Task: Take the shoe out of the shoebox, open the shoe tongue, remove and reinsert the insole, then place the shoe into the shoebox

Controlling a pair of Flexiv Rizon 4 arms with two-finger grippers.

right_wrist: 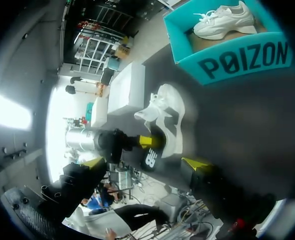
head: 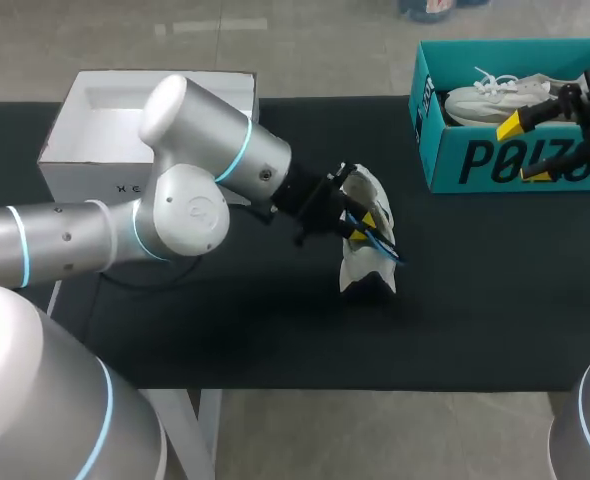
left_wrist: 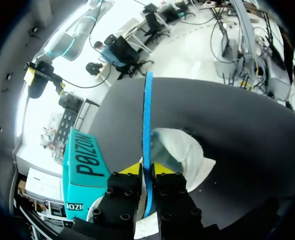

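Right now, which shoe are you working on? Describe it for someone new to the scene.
On the black table, look between the white box and the teal shoebox. The white shoe stands there in the open, at the left gripper, which pinches a blue insole. The second shoe lies inside the teal shoebox.

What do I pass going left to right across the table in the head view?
white box → loose white shoe → teal shoebox
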